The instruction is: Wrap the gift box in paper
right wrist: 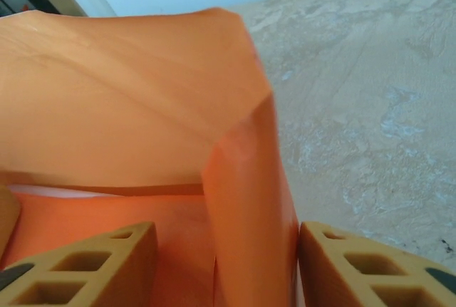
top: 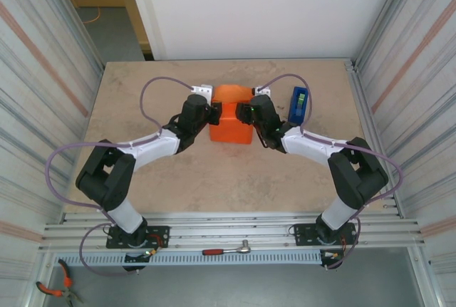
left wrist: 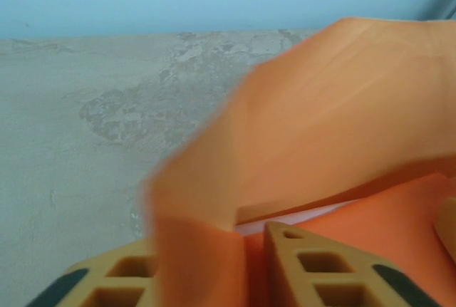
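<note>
The gift box (left wrist: 285, 220) shows as a thin pale sliver under the paper (top: 231, 120), which is folded over it into a bright orange bundle. The bundle sits on the table (top: 157, 186) a little toward 12 o'clock from the middle in the top view. A raised flap of the paper stands at the 12 o'clock end of the bundle. The left hand (top: 211, 116) is against the bundle's 9 o'clock side. In its wrist view an upright fold of the paper fills nearly all the space between its two fingers (left wrist: 320, 271); whether they actually clamp it I cannot tell. The right hand (top: 249, 115) is against the 3 o'clock side. In its wrist view its jaws stand apart astride another upright fold, which touches one finger (right wrist: 370, 271) and leaves a gap to the other, so this hand is not closed. A blue tape dispenser (top: 298, 104) stands near the bundle at 3 o'clock, just beyond the right hand. A red-handled tool (top: 226, 250) lies on the rail at 6 o'clock, between the arm bases.
</note>
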{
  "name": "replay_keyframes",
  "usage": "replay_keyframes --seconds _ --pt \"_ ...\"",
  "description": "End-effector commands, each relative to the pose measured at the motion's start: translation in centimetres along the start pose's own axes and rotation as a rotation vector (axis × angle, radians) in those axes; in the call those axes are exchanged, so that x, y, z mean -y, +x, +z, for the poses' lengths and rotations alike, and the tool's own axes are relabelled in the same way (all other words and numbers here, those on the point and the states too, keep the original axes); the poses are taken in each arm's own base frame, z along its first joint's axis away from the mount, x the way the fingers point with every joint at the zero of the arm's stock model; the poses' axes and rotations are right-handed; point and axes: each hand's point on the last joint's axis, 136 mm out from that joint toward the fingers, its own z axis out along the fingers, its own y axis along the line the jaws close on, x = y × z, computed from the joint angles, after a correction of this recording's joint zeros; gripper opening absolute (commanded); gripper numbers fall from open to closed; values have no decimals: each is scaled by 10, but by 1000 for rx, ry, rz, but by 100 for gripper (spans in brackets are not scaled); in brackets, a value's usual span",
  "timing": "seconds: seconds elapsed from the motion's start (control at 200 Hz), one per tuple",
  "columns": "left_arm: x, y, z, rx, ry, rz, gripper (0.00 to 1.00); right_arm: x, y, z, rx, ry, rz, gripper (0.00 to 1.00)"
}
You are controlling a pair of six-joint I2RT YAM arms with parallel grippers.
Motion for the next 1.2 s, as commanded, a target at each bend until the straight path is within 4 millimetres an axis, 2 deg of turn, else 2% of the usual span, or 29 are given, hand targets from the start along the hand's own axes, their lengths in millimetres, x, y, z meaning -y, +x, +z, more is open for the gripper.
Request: replay_keyframes --seconds 0.0,0.185,0.276,0.391,0.681,0.817,0.907,0.957,1.042,1.112,1.198 --pt "12 9 6 -47 31 21 22 16 20 5 -83 75 -78 48" --pt "24 0 6 -39 49 17 7 3 17 5 -117 37 -99 29" --pt "27 -3 3 -34 55 4 0 -6 11 4 -125 7 -101 15" --pt "31 -10 -5 -22 70 -26 0 -18 1 -2 -126 -30 -100 0" --pt "40 -35 -34 34 112 -84 0 -39 -21 -26 -113 -99 -86 0" --pt "44 -34 -43 37 124 -102 0 -39 -15 -30 -116 -97 -79 0" --pt "44 -18 -44 15 106 -103 0 -33 -5 -26 -130 -82 -57 4" --pt "40 -7 -42 -1 83 -107 0 -31 0 -23 -142 -78 -46 10" --pt "32 11 -39 -29 48 -123 0 -28 0 -23 -153 -79 -23 38" --pt "24 21 -37 -44 4 -128 0 -25 -9 -28 -143 -81 -1 62" --pt "17 28 -36 -53 -33 -129 0 -20 -24 -41 -114 -83 34 78"
